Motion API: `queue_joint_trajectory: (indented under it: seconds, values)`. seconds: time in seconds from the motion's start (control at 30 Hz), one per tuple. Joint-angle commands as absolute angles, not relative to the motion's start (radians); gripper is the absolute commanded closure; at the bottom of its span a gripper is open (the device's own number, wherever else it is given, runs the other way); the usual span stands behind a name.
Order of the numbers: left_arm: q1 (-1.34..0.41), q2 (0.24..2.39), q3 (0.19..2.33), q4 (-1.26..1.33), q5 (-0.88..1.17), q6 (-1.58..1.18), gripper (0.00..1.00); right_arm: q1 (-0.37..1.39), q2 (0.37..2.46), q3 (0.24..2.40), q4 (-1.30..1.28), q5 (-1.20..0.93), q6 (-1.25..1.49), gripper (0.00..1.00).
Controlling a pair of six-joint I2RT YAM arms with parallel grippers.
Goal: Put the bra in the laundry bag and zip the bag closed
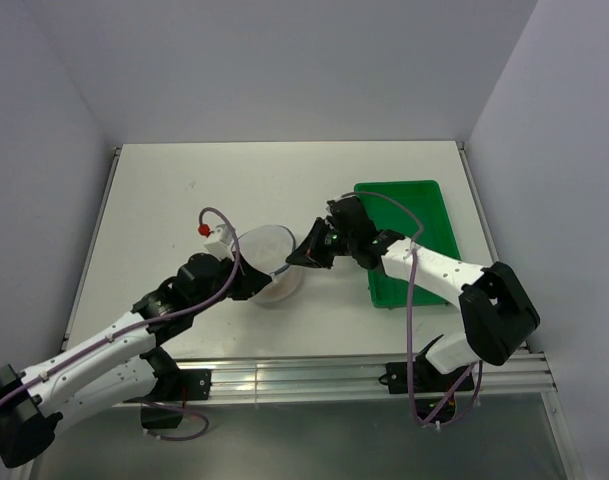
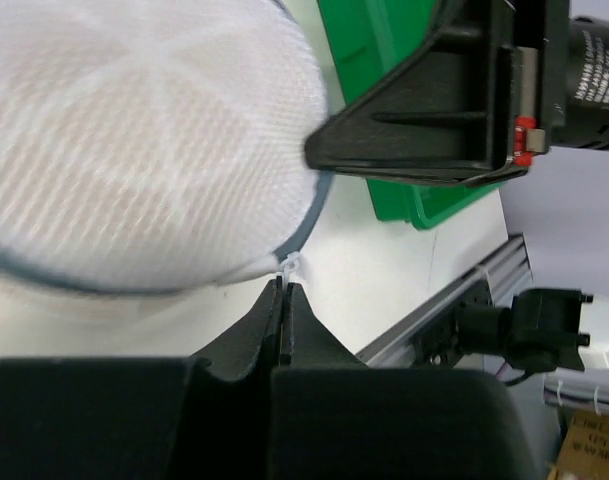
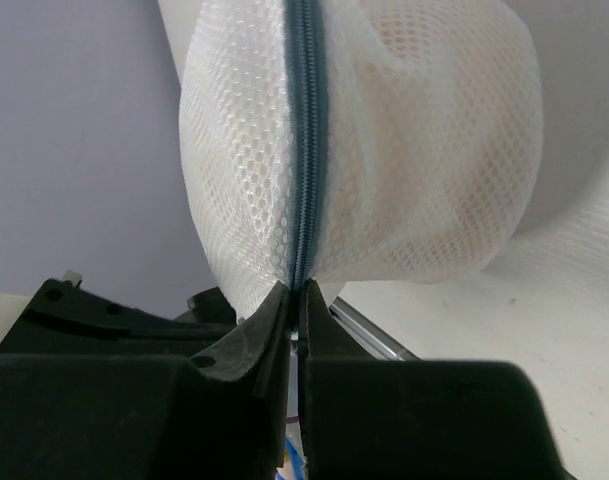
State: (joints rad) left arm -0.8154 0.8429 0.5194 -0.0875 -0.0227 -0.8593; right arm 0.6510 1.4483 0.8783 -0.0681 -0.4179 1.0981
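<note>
The round, translucent white mesh laundry bag (image 1: 268, 262) sits on the white table (image 1: 184, 190), near the middle and between the two arms. A soft peach-beige shape, the bra (image 3: 439, 150), shows faintly through the mesh, so it lies inside the bag. The bag's grey-blue zipper (image 3: 306, 130) runs around the rim, and its teeth are meshed along the stretch that the right wrist view shows.

The right hand (image 3: 296, 296) has its two black fingers pressed together at the lower end of that zipper line and pinches the bag there. The left hand (image 2: 282, 292) comes in from the opposite side. Its fingers are also pressed together, gripping a small white tab (image 2: 289, 265) that hangs from the bag's dark rim. From above, the two hands flank the bag, the left one (image 1: 248, 280) on its near-left edge and the right one (image 1: 306, 258) on its right edge.

Just beyond the right hand lies a green rectangular plastic tray (image 1: 429, 200), apart from the bag. A silver aluminium rail (image 1: 314, 378) runs along the near edge of the table.

White lettering marks the black motor housing (image 2: 596, 70) of the right arm, and there is print on a brown cardboard box (image 2: 592, 440). Both are too blurred to read.
</note>
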Motion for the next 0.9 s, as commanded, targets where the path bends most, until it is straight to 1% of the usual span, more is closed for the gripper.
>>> queue_joint_trajectory:
  seconds: [0.0,0.13,0.27,0.4,0.43,0.53,0.57,0.63,0.67,0.7,0.73,0.77,0.83,0.87]
  values:
    - [-0.766,0.77,0.486,-0.149,-0.02,-0.862,1.0,0.598,1.453,0.939,-0.072,-0.408,1.039,1.0]
    - [-0.678,0.721,0.469,-0.21,-0.008,-0.848,1.0,0.565,1.465,0.974,-0.11,-0.422,1.002,1.0]
    - [-0.647,0.7,0.456,-0.242,-0.008,-0.851,1.0,0.532,1.477,1.003,-0.132,-0.434,0.976,1.0]
    - [-0.638,0.706,0.451,-0.216,0.017,-0.853,1.0,0.529,1.505,1.058,-0.159,-0.449,0.936,1.0]
    - [-0.638,0.719,0.459,-0.207,0.024,-0.85,1.0,0.531,1.509,1.069,-0.172,-0.454,0.93,0.98]
    - [-0.64,0.756,0.485,-0.183,0.043,-0.839,1.0,0.532,1.511,1.095,-0.202,-0.431,0.902,0.84]
    - [-0.64,0.771,0.511,-0.193,0.043,-0.833,0.96,0.537,1.502,1.1,-0.216,-0.411,0.891,0.72]
    - [-0.638,0.776,0.547,-0.202,0.048,-0.824,0.85,0.54,1.491,1.101,-0.228,-0.4,0.881,0.59]
    - [-0.64,0.772,0.561,-0.212,0.049,-0.821,0.7,0.54,1.485,1.101,-0.233,-0.4,0.87,0.49]
    - [-0.638,0.761,0.574,-0.233,0.049,-0.813,0.63,0.541,1.474,1.1,-0.239,-0.399,0.864,0.45]
    - [-0.64,0.755,0.586,-0.244,0.045,-0.81,0.58,0.541,1.468,1.1,-0.241,-0.397,0.861,0.4]
    - [-0.638,0.749,0.616,-0.256,0.044,-0.805,0.49,0.541,1.463,1.098,-0.241,-0.393,0.856,0.33]
    - [-0.64,0.738,0.673,-0.303,0.035,-0.792,0.42,0.543,1.459,1.104,-0.245,-0.402,0.85,0.3]
    - [-0.638,0.736,0.693,-0.316,0.038,-0.788,0.29,0.542,1.457,1.112,-0.25,-0.403,0.844,0.27]
